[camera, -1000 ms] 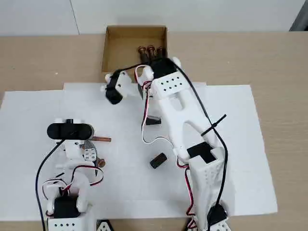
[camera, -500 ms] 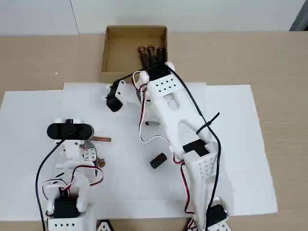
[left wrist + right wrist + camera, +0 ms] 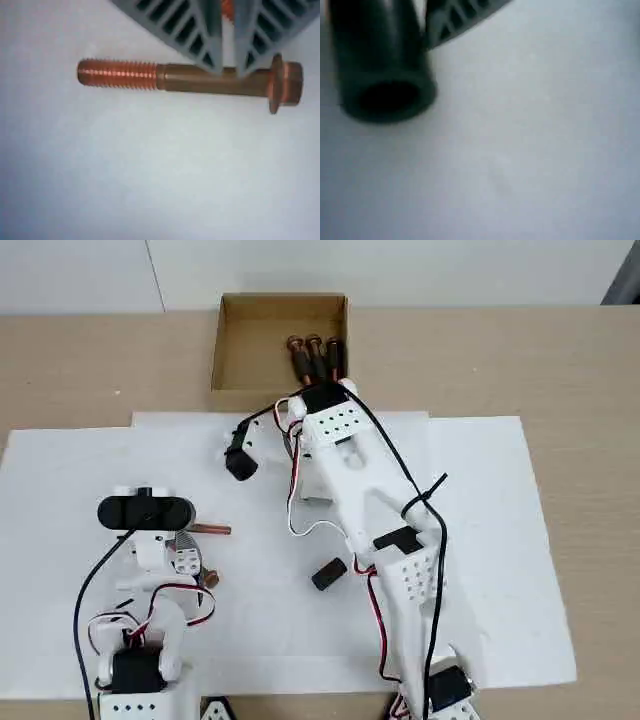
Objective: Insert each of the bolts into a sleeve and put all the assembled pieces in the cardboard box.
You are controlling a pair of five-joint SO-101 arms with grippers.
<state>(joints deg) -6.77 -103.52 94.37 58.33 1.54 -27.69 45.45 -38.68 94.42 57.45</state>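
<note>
Bolt [image 3: 185, 84] of coppery metal, threaded tip, flanged head, on white paper [image 3: 150, 175]

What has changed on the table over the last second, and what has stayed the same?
The right arm drew back from the cardboard box toward its base. The left arm, the bolt by it, the loose sleeve and the three boxed pieces stayed put.

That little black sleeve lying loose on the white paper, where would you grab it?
Around the middle of the black sleeve, coming straight down. It lies on its side, slanted on the white paper, so pinching across its round body probably leaves its ends free for the bolt.
</note>
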